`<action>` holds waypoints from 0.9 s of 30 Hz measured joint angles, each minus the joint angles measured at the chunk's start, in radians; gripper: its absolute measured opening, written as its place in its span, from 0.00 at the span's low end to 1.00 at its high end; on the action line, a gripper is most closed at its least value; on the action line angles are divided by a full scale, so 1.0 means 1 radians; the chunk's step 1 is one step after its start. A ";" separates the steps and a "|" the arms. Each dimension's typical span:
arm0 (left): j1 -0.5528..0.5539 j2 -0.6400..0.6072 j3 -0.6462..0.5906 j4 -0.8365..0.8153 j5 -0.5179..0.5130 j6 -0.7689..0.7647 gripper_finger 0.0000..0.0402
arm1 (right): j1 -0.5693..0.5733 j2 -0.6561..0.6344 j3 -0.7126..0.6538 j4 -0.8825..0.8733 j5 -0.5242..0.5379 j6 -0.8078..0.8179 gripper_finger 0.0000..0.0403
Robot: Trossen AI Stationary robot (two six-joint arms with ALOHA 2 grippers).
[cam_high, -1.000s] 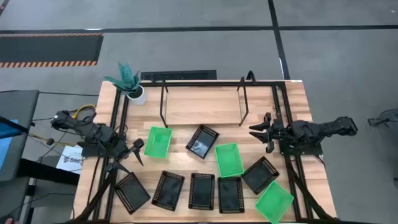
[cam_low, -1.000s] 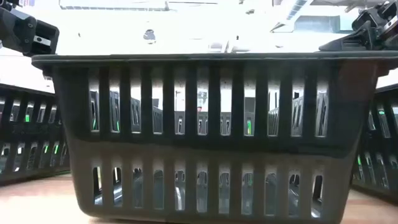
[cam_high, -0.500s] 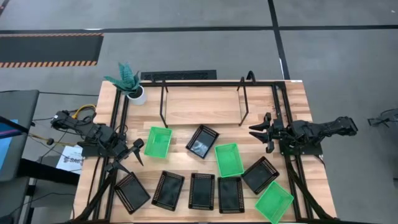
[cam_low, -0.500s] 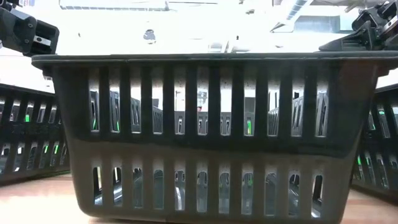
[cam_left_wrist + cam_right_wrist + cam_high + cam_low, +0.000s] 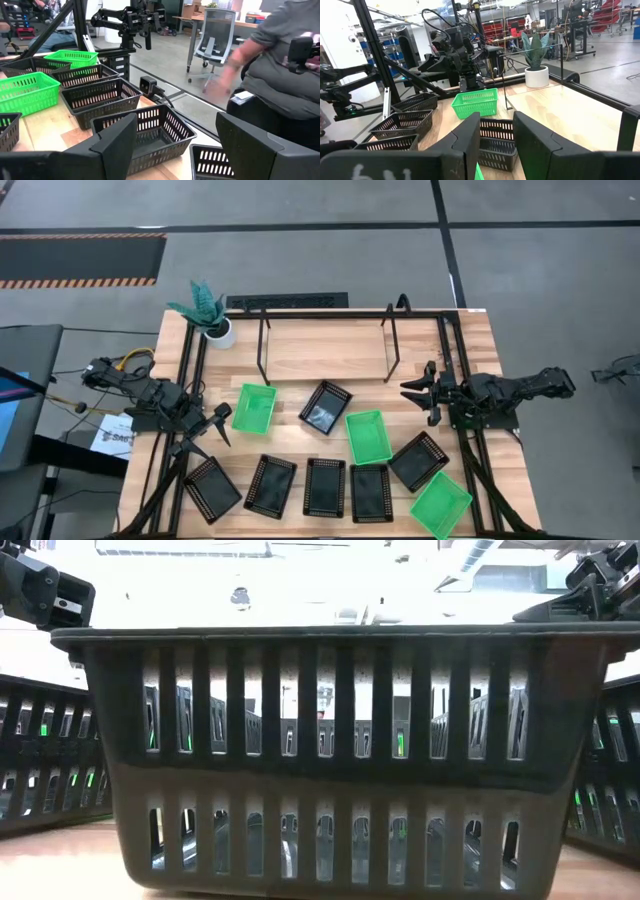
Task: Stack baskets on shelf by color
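In the high view several baskets lie flat on the wooden table in front of the shelf (image 5: 325,350). Three are green (image 5: 254,407) (image 5: 368,436) (image 5: 441,503). The black ones include one in the middle (image 5: 325,407) and a row along the near edge (image 5: 324,486). My left gripper (image 5: 213,426) (image 5: 175,150) hovers open at the table's left side, just left of the nearest green basket. My right gripper (image 5: 415,392) (image 5: 497,135) hovers open at the right side, beyond another green basket. Neither gripper touches anything. In the low view one black basket (image 5: 320,750) fills the picture.
A potted plant (image 5: 205,315) stands at the far left corner of the table. The black frame tubes (image 5: 190,380) (image 5: 455,380) run along both sides. The shelf's board has nothing on it. In the left wrist view a person (image 5: 280,65) sits beyond the table.
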 joint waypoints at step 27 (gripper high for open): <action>0.000 0.000 -0.004 0.076 -0.230 -0.220 0.65 | -0.019 0.000 0.009 0.161 0.007 0.564 0.35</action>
